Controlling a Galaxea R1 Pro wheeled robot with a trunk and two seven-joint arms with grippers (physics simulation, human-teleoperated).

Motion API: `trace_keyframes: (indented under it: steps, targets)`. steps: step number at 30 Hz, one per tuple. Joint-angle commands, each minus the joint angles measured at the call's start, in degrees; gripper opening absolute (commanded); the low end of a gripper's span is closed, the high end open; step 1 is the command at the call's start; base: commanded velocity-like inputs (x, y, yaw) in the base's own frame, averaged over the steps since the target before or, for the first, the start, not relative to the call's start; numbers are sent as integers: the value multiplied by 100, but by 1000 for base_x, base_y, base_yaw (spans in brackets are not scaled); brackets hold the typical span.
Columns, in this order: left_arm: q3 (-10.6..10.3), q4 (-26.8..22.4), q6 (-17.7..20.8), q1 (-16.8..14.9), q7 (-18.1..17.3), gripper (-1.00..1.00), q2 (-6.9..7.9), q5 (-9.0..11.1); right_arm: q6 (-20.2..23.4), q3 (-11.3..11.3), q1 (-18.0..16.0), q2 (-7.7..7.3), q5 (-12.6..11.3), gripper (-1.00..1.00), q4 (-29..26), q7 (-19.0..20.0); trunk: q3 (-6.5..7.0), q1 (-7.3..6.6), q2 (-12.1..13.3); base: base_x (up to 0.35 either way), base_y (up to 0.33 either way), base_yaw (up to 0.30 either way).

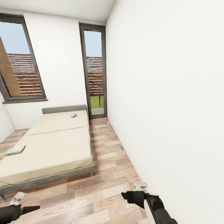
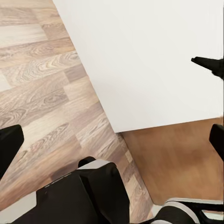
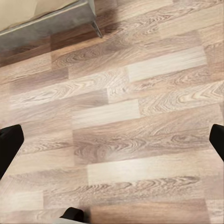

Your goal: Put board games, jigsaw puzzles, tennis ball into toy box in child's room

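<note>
The bed (image 1: 53, 146) lies ahead on the left, its beige mattress in two parts. Two board games rest on it: a small blue box (image 1: 73, 115) near the grey headboard, and a green, colourfully printed box (image 1: 14, 150) at the mattress's left edge. My left gripper (image 1: 23, 203) hangs low over the floor short of the bed's foot. In the left wrist view it (image 2: 112, 142) is open with nothing between its fingers. My right gripper (image 1: 132, 191) hovers over the planks near the wall, open and empty in the right wrist view (image 3: 112, 142). The table, toy box, jigsaw puzzles and tennis ball are out of view.
A white wall (image 1: 168, 102) runs along the right. A strip of wood-plank floor (image 1: 109, 155) lies between it and the bed. Tall grey-framed windows (image 1: 95, 71) stand in the far wall. The bed's grey frame corner (image 3: 51, 21) appears in the right wrist view.
</note>
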Motion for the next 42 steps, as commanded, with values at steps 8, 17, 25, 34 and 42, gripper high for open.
trace_keyframes:
  steps: [8, 17, 25, 34, 42]
  targets:
    - [644, -240, 47, -3, -423, 100, 38, -5, 84, 48, -16, 137, -7, 100, -270, 196, -25, 2, -5, 0, 0, 289]
    - [845, -361, 28, -3, -423, 100, 40, 1, 270, 99, -22, 176, -8, 100, -474, 346, -51, 2, -5, 0, 0, 288]
    - [871, -391, 32, -3, -423, 100, 43, 8, 383, 143, -23, 176, -8, 100, -548, 367, -73, 2, -5, 0, 0, 287]
    - [933, -641, 155, -71, -423, 100, 21, 14, 403, 151, -17, 176, -13, 100, -622, 371, -96, 2, -5, 0, 0, 287]
    - [1054, -693, 331, -87, -423, 100, -9, 21, 403, 138, -15, 175, -16, 100, -634, 371, -102, 2, -5, 0, 0, 168]
